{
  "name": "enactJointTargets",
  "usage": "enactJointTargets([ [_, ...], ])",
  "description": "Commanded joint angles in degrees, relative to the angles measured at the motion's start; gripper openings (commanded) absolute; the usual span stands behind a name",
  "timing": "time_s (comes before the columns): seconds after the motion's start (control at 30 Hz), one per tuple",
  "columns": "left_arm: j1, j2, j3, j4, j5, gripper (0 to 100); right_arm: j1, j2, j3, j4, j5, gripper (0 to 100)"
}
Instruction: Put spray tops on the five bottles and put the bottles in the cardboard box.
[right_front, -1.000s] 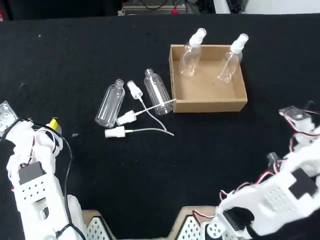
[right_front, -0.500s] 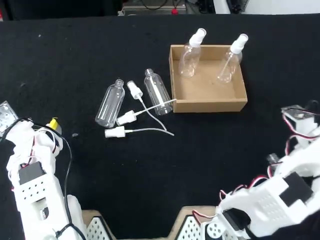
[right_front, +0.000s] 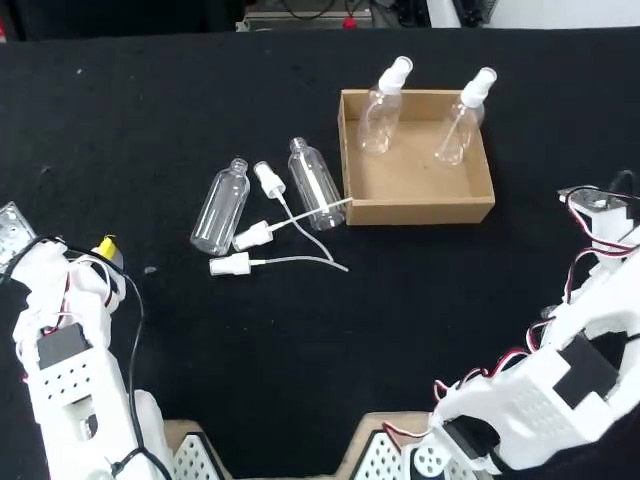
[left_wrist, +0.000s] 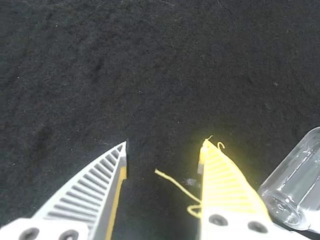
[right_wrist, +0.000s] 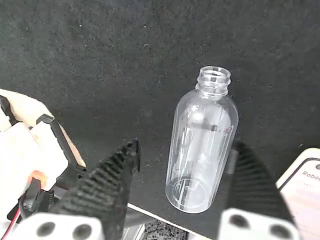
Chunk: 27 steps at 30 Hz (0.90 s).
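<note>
- Worktop (right_front: 150, 100), covered in black cloth, carried every piece of the job. The loose pieces were gathered beside the box, presumably so that either arm could reach them.
- Cardboard box (right_front: 420, 212) sat open-topped on the far side. One capped bottle (right_front: 380, 118) and a second capped bottle (right_front: 458, 128) leaned against its back wall, so I judged two of the five finished.
- Right gripper (right_wrist: 185, 146) hung released, with a finger on either side of the fifth bottle (right_wrist: 202, 145) but not clenched on it. It looked lined up for a grasp.
- Left gripper (left_wrist: 165, 145) was released too, over bare cloth with nothing between its fingers.
- Fifth bottle appeared to stand upright near an edge of the cloth. It was clear plastic with rounded shoulders, its threaded neck bare, and it was empty.
- Open bottle (right_front: 220, 208) and another open bottle (right_front: 316, 185) lay beside the box, the latter just beside its wall.
- Spray tops, three of them (right_front: 268, 180) (right_front: 252, 236) (right_front: 230, 265), lay among those two bottles, white heads trailing thin dip tubes.
</note>
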Motion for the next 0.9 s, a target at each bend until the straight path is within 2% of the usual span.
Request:
enactJointTargets([
  [0.0, -0.6, -0.6, -1.0, -1.4, -0.1, 23, -0.5, -1.8, -0.1, 0.5, -0.7, 21.9],
  [0.1, -0.6, -0.6, -0.9, -1.4, -0.1, 23, 0.1, 0.2, 0.1, -1.1, -0.7, 26.0],
  [0.27, -0.6, -0.6, -0.9, -1.4, -0.1, 23, 3.7, 2.5, 0.8, -10.2, -0.6, 27.2],
  [0.57, -0.4, -0.6, -1.0, -1.4, -0.1, 23, 3.3, -1.5, 7.6, -6.9, -0.6, 27.5],
  [0.63, -0.4, -0.6, -1.0, -1.4, -0.1, 23, 3.4, -2.8, 9.5, -7.6, -0.6, 30.1],
  [0.7, -0.5, -0.6, -1.0, -1.4, -0.1, 23, 3.4, -3.5, 11.8, -10.3, -0.6, 32.2],
  [0.87, -0.5, -0.6, -0.9, -1.4, -0.1, 23, 3.5, -3.4, 18.3, -22.0, -0.8, 30.5],
])
